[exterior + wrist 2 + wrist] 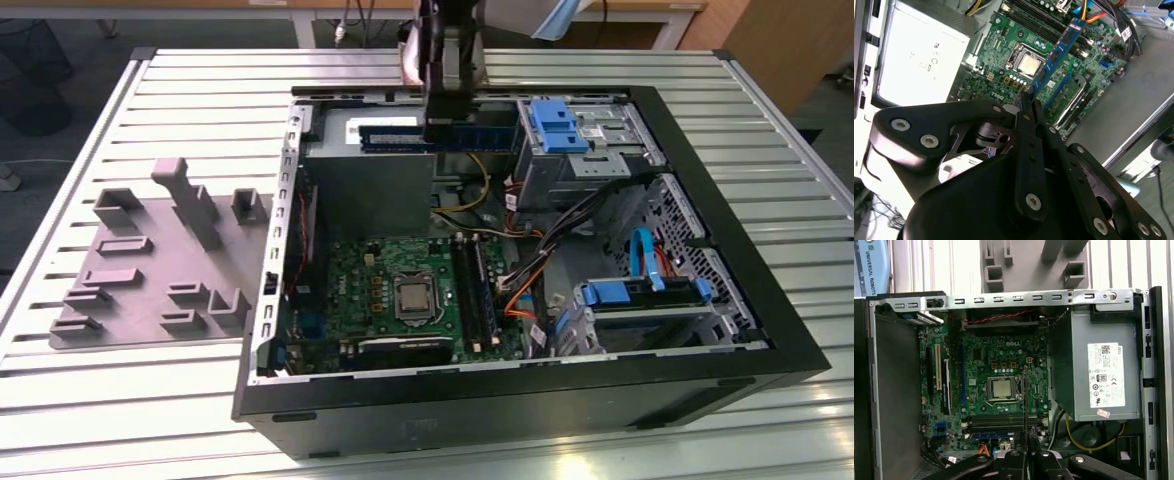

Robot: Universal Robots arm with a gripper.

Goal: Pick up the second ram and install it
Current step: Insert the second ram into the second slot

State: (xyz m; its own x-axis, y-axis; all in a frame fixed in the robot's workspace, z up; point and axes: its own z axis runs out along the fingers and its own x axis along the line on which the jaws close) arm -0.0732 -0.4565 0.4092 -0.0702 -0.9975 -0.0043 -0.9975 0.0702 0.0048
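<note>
- My gripper (pixel 1026 97) is clamped on the second ram (pixel 1056 52); in the second wrist view the blue stick runs from between the black fingers (pixel 1029 130) out over the board.
- In the first wrist view the same stick (pixel 1025 400) is seen edge-on, a thin dark line rising from the gripper (pixel 1026 452) across the area just beside the CPU socket (pixel 1001 389).
- It is held in the air, above the motherboard (pixel 999 355), not seated in any slot.
- Memory slots (pixel 999 421) lie between the socket and my gripper in the first wrist view; one slot there looks blue (pixel 991 432), can't tell more.
- Beside the board: grey power supply (pixel 1099 372) with a label, yellow cables (pixel 1089 440) under it.
- Exterior view: my arm (pixel 447 60) comes down over the far side of the open PC case (pixel 534 400), gripper (pixel 443 120) above the power supply (pixel 367 185).
- The stick (pixel 478 136) juts out on both sides of the gripper in the exterior view, level, near the blue drive bracket (pixel 553 125).
- Motherboard (pixel 400 295) sits lower in the case, well apart from the stick.
- Second blue bracket (pixel 641 292) on the drive cage at the exterior view's right.
- Outside the case, at the exterior view's left: grey fixture block (pixel 160 260) on the slatted table (pixel 120 400).
</note>
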